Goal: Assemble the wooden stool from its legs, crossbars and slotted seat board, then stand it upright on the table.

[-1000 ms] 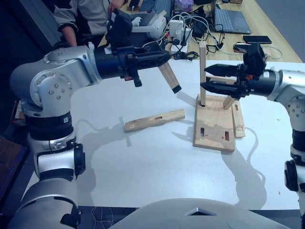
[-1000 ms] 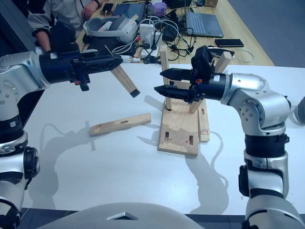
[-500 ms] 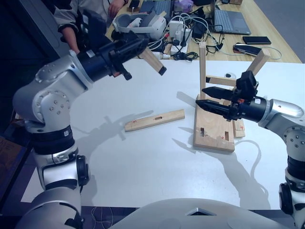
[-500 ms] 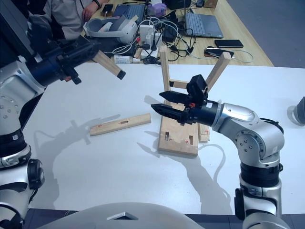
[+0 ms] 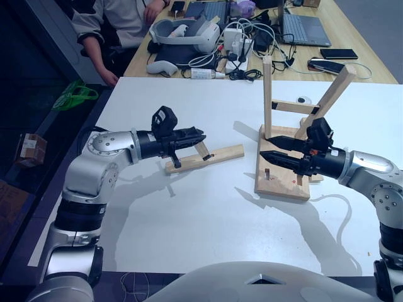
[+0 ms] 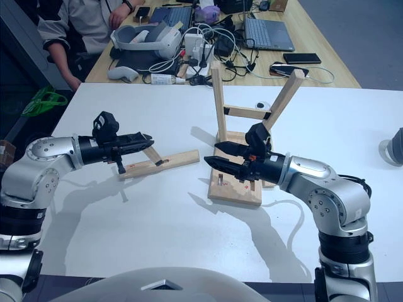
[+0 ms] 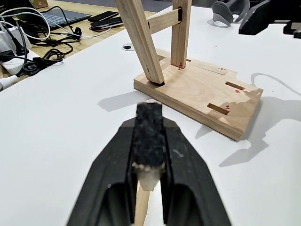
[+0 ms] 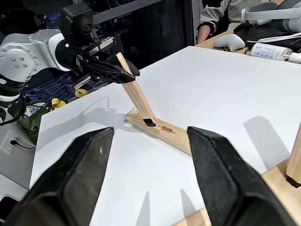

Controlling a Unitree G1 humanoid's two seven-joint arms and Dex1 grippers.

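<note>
Left pincer (image 5: 198, 136) pinches a short pale wooden crossbar with a black-capped end (image 5: 203, 151). The crossbar is tilted cap-down at the slotted wooden bar (image 5: 223, 153) lying flat on the white surface (image 5: 189, 214), which reads as lining up with the slot. Right pincer (image 5: 264, 148) is spread, low over the rectangular slotted wooden seat board (image 5: 283, 181). The board carries two standing legs (image 5: 267, 94) joined by a crossbar (image 5: 289, 107), so it's probably about to steady it. Versus a second ago: left arm has dropped from up high, and right has backed off the upright leg and gone lower.
</note>
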